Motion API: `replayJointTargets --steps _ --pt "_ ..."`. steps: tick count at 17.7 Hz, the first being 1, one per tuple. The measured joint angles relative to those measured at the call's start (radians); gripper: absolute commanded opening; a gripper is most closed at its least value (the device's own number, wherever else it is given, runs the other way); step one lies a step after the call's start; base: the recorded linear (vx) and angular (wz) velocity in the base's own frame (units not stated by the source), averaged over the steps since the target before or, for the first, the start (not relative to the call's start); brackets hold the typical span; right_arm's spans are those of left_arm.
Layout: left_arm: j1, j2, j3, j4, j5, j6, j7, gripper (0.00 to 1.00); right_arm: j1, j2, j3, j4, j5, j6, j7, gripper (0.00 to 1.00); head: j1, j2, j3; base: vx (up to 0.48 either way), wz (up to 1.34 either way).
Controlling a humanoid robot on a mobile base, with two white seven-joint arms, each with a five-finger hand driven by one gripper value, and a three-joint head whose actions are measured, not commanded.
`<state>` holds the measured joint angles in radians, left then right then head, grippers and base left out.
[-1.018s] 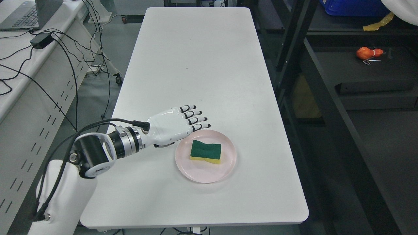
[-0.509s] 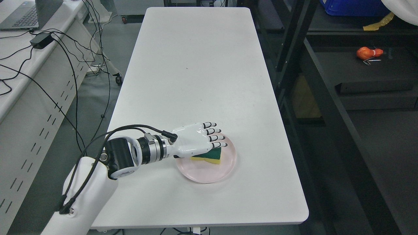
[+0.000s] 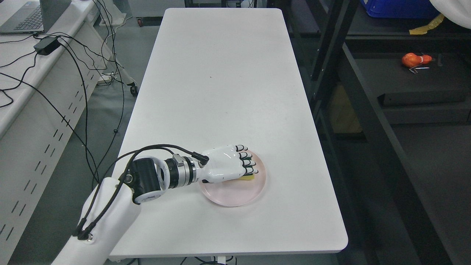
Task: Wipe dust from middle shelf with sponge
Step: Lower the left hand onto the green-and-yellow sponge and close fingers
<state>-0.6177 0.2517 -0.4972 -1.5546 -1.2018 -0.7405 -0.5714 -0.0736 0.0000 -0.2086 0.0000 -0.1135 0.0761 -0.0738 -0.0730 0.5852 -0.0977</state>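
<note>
The left hand point(image 3: 230, 167) is laid palm-down over the sponge point(image 3: 248, 177), fingers point(image 3: 249, 162) not yet closed around it in a grasp. The sponge is almost wholly covered; only a yellow edge with a trace of green is seen beneath the fingertips. It lies on the pink plate point(image 3: 235, 193), near the front of the white surface point(image 3: 220, 73).

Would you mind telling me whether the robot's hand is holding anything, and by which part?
The left hand is over the sponge on the pink plate, not yet gripping it.
</note>
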Motion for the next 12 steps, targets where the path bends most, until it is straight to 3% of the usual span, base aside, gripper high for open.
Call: replayJointTargets --steps 7,12 --pt "0.003 0.0 0.012 0.011 -0.026 0.021 -0.002 0.8 0.0 0.0 0.0 0.0 0.0 0.0 0.0 1.0 0.0 0.0 0.0 0.0 0.0" --pt "0.006 -0.002 0.022 0.015 -0.035 0.099 -0.002 0.7 0.0 0.0 0.0 0.0 0.0 0.0 0.0 1.0 0.0 0.0 0.0 0.0 0.0"
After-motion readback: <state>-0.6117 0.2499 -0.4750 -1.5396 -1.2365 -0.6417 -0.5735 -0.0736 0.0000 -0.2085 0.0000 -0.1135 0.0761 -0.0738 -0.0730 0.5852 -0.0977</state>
